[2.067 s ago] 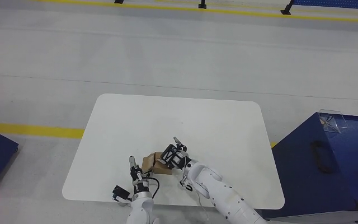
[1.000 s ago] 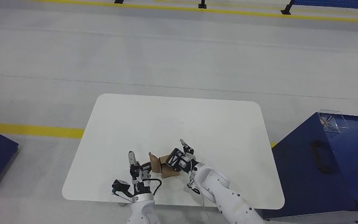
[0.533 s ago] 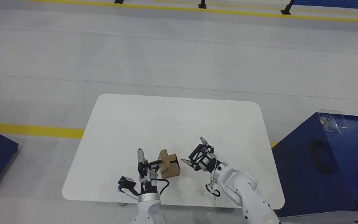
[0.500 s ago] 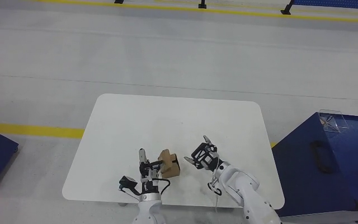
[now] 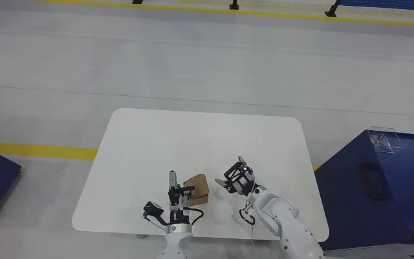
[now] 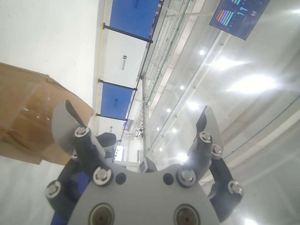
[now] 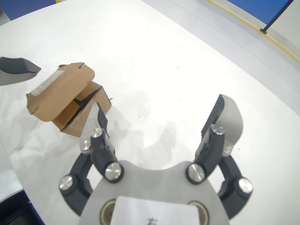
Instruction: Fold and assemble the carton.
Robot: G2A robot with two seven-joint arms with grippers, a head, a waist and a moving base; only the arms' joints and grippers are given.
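Note:
A small brown carton [image 5: 197, 186] lies partly folded on the white table [image 5: 194, 136] near its front edge, with one flap raised and its inside open toward the right arm. In the right wrist view the carton [image 7: 68, 94] has tape along one flap. My left gripper [image 5: 178, 186] stands open right beside the carton, on its left. In the left wrist view one finger [image 6: 66, 120] is against the carton [image 6: 28, 115], and the gripper [image 6: 137, 120] holds nothing. My right gripper [image 5: 234, 176] hovers open a short way right of the carton, apart from it, and the right wrist view shows the gripper [image 7: 160, 113] bare.
A blue structure [image 5: 372, 188] stands off the table's right side. The table's front edge [image 5: 194, 231] runs close behind both arms. The far half of the table is bare white surface. A dark fingertip [image 7: 16, 70] of the other arm shows beyond the carton.
The right gripper let go of the carton and drew back to the right. The carton slid right and its flap folded over. The left gripper moved right, up against the carton.

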